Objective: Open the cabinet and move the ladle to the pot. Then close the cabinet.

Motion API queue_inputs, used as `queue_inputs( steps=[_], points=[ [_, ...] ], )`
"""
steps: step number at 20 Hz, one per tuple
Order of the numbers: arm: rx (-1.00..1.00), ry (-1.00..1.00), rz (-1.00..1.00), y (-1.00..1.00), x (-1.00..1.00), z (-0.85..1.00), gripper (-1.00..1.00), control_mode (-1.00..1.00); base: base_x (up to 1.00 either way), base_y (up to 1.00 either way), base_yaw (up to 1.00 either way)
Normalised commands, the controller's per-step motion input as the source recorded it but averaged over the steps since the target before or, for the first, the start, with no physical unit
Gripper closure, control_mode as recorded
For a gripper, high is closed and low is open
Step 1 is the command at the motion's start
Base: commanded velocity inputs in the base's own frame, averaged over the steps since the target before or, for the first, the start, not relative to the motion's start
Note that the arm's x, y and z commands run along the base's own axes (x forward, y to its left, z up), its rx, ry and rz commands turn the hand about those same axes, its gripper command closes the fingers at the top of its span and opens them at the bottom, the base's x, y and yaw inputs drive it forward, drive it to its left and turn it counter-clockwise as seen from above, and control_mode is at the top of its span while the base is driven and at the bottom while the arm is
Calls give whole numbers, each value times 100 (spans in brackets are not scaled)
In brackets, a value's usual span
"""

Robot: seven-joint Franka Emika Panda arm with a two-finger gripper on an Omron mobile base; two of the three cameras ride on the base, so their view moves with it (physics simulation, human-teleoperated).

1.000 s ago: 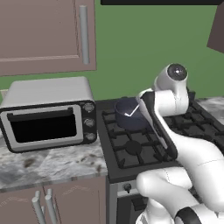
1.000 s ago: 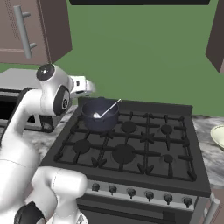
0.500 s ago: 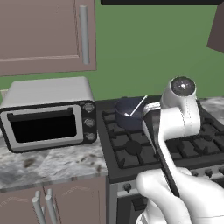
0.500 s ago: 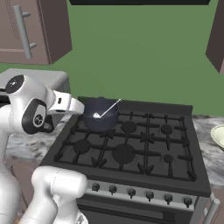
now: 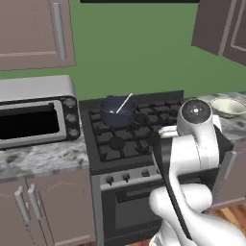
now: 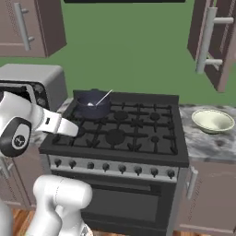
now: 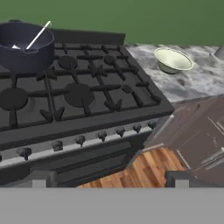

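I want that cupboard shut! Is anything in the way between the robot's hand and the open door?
Nothing visible does. The cabinet door hangs open high above the cream bowl on the counter; the gripper is low, facing the stove.

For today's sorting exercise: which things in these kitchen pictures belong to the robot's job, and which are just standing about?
Belonging to the job:
cabinet, door standing open
ladle, resting in the pot
pot, on the stove's back left burner

Just standing about:
toaster oven
cream bowl on the counter
stove
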Motion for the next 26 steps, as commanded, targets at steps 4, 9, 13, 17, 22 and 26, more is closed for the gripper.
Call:
queue_inputs(
  steps=[4, 9, 13, 17, 22, 26],
  points=[
    [0, 0, 0, 0, 0, 0, -100, 100, -59, -100, 0],
    [0, 0, 0, 0, 0, 0, -100, 100, 10, -100, 11],
    [0, 0, 0, 0, 0, 0, -100, 100, 20, -100, 31],
    [0, 0, 0, 0, 0, 0, -100, 100, 18, -100, 33],
    [0, 0, 0, 0, 0, 0, -100, 100, 56, -77, 24],
    [0, 0, 0, 0, 0, 0, -100, 100, 73, -31, 4]
  ],
)
